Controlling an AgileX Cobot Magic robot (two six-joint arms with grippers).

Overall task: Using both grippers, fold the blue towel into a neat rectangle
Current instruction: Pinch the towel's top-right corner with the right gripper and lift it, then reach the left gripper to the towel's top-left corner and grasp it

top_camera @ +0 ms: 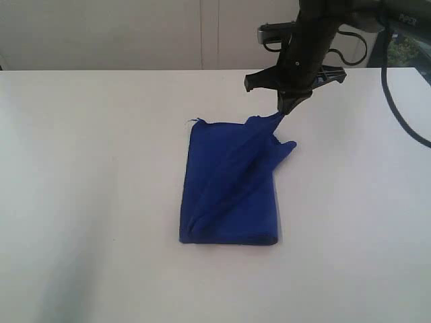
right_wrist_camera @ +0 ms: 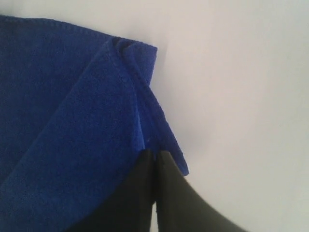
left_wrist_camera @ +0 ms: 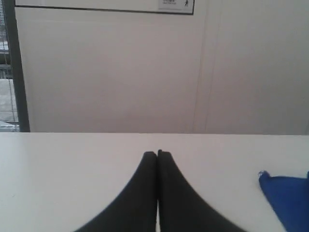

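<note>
Jaws on both arms were pressed together: the right gripper (top_camera: 286, 108) pinched the blue towel (top_camera: 229, 188) by one far corner, while the left gripper (left_wrist_camera: 157, 153) held nothing. A white table (top_camera: 87, 168) filled the scene. The towel lay near its middle as a folded, wrinkled rectangle, with that far corner drawn up off the surface to the right gripper's tips. The left gripper hung over the table, apart from the towel and outside the exterior view
</note>
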